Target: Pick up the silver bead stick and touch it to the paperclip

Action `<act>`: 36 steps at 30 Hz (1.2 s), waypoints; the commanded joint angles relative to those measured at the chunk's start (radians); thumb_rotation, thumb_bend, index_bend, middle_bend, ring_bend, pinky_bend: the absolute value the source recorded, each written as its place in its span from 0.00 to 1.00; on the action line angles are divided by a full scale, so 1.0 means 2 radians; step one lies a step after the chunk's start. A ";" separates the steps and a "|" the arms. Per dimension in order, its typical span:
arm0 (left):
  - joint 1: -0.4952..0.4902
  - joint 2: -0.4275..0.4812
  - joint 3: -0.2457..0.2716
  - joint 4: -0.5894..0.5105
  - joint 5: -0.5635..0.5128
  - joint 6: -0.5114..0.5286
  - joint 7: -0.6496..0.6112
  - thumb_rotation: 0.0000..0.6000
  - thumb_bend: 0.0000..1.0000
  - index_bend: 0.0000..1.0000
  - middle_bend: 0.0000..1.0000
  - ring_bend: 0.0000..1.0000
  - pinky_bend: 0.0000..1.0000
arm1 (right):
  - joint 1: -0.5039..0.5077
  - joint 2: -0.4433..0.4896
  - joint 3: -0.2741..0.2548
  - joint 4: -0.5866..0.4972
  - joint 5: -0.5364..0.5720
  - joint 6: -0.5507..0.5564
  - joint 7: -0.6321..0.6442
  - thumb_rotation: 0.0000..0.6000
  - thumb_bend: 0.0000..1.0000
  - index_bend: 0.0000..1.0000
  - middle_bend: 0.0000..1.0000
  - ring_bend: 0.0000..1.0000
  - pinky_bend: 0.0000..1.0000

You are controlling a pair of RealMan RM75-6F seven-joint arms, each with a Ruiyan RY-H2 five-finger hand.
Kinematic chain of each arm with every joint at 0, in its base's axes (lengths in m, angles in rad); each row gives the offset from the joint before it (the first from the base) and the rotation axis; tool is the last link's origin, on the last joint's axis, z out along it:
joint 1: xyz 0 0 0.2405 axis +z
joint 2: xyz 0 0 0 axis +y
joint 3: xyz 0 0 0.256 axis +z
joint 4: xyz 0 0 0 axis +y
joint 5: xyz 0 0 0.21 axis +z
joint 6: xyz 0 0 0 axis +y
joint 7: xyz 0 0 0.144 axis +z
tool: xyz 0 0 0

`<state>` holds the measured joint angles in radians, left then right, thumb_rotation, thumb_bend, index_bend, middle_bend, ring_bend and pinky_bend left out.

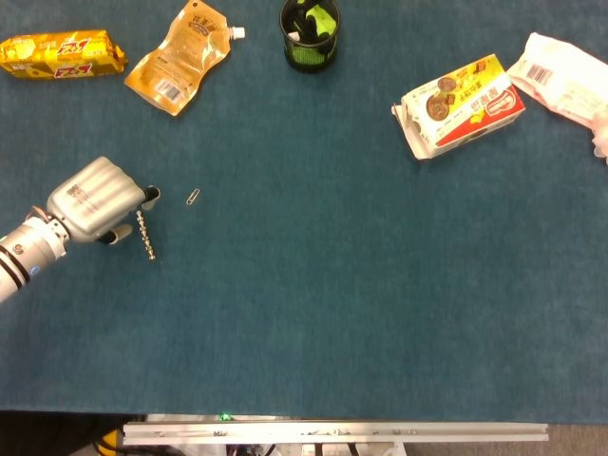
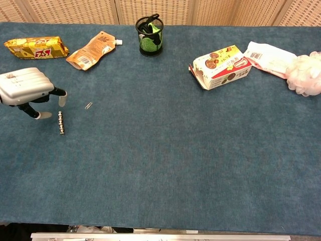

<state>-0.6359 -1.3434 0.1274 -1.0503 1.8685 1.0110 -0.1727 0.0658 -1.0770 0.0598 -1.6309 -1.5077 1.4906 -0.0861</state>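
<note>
Item, my left hand (image 1: 92, 200): a silver-shelled hand with dark fingers, reaching in from the left edge of the blue-carpeted counter (image 1: 313, 285). Its fingers are lying apart and holding nothing, one fingertip pointing above the top end of the stick and another below and to the left of it; whether either tip is touching the stick I cannot tell. In the chest view the same hand (image 2: 26, 90) is hovering low over the counter (image 2: 165, 165).

Item, the short silver bead stick (image 1: 145, 236): lying flat on the counter just to the right of my left hand, running top to bottom with a slight slant. In the chest view it (image 2: 61, 122) is lying just below and right of the fingertips.

Item, the small silver wire paperclip (image 1: 193, 198): lying flat, near the stick's upper end, up and to the right, apart from it. Chest view (image 2: 89, 106): same placing.

Item, my right hand: showing in neither view.

Remaining stock along the far side:
- yellow snack packet with red lettering (image 1: 62, 53), far left;
- orange spouted drink pouch with a white cap (image 1: 180, 58), just beside it;
- black mesh cup holding green things (image 1: 310, 34), centre;
- white and red biscuit box with a yellow corner (image 1: 459, 104), right;
- white plastic packet bearing a barcode (image 1: 560, 84), at the right edge;
- white fluffy bath puff (image 2: 304, 73), far right corner in the chest view.
</note>
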 commanded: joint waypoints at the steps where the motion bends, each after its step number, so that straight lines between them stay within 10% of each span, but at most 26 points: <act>1: -0.003 -0.012 0.010 0.017 0.000 -0.001 -0.006 1.00 0.26 0.44 1.00 0.97 0.91 | -0.001 0.001 0.000 -0.001 0.000 0.001 -0.001 1.00 0.31 0.51 0.44 0.42 0.41; 36: -0.037 -0.025 0.032 0.020 -0.040 -0.050 0.036 1.00 0.29 0.50 1.00 0.97 0.91 | -0.008 0.000 0.001 0.002 0.005 0.010 0.002 1.00 0.31 0.51 0.44 0.47 0.41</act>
<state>-0.7062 -1.3957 0.1929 -1.0041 1.7940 0.9171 -0.1075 0.0491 -1.0769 0.0625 -1.6278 -1.4984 1.5108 -0.0825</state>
